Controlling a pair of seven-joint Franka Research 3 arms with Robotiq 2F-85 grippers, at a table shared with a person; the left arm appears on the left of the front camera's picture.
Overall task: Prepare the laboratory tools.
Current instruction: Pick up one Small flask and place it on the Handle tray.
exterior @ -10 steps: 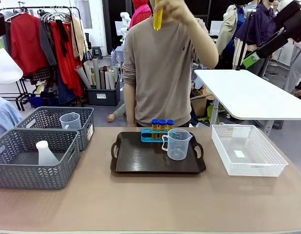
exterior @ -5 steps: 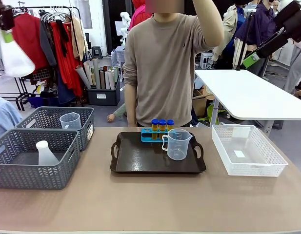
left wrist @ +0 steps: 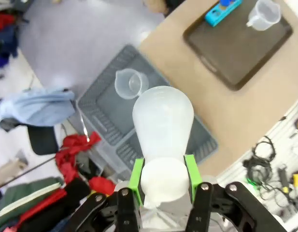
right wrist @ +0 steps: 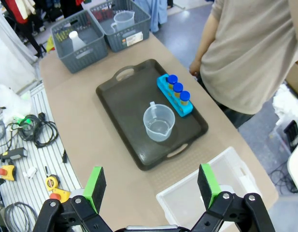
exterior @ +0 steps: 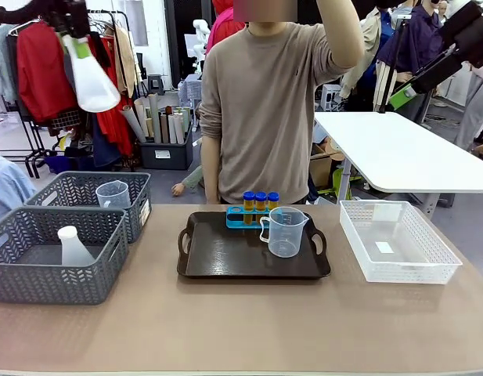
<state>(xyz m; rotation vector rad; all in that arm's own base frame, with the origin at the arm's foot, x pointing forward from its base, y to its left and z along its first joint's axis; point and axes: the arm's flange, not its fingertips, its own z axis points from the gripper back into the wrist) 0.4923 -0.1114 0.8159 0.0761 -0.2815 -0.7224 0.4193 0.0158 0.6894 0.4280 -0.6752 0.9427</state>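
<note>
My left gripper (exterior: 78,43) hangs high at the far left, shut on the neck of a translucent white conical flask (exterior: 92,78); the left wrist view shows the green pads (left wrist: 137,175) clamping the flask (left wrist: 163,121). A dark tray (exterior: 225,254) holds a clear beaker (exterior: 284,231) and a blue rack (exterior: 243,217) with three yellow blue-capped tubes (exterior: 260,200). My right gripper (right wrist: 151,186) stands open high at the right.
Two grey baskets stand at the left: the near one (exterior: 53,270) holds another flask (exterior: 73,247), the far one (exterior: 84,188) another beaker (exterior: 112,194). A white mesh basket (exterior: 429,258) sits at the right. A person (exterior: 261,102) stands behind the tray, one arm raised.
My left gripper has carried the flask rightward along the top left. The person's hand with a yellow tube has risen out of the picture.
</note>
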